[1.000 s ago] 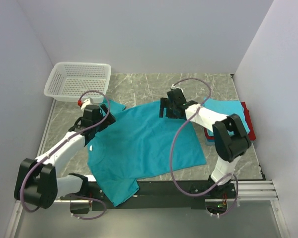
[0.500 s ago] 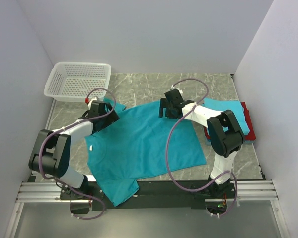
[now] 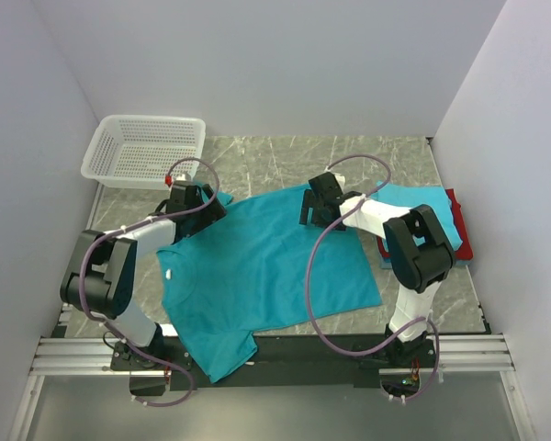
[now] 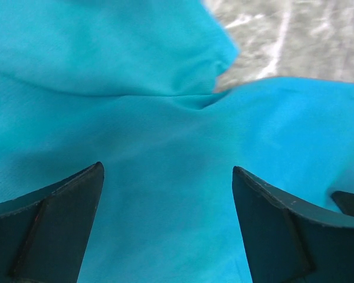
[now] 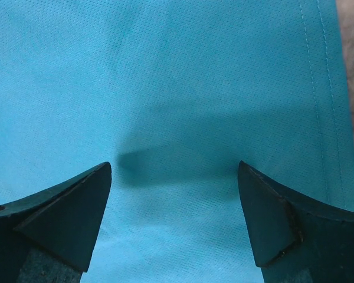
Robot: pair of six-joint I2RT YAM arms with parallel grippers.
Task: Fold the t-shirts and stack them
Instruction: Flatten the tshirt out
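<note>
A teal t-shirt (image 3: pixel 257 271) lies spread flat on the marble table, one sleeve hanging over the near edge. My left gripper (image 3: pixel 198 209) hovers over its far left sleeve, open, with only teal cloth (image 4: pixel 165 177) between the fingers. My right gripper (image 3: pixel 316 209) stands open over the shirt's far right edge; the cloth and its stitched hem (image 5: pixel 321 88) fill that wrist view. At the right sits a stack of folded t-shirts (image 3: pixel 421 202): light blue on top, with blue and red edges (image 3: pixel 459 230) showing below.
A white mesh basket (image 3: pixel 145 147) stands at the far left corner. Bare marble (image 3: pixel 266 158) lies beyond the shirt. Grey walls close in the left, back and right. The metal rail (image 3: pixel 468 349) with the arm bases runs along the near edge.
The left arm has reached farther out, its gripper moving right and away along the sleeve. The right gripper shifted slightly and now sits low over the shirt's far edge.
</note>
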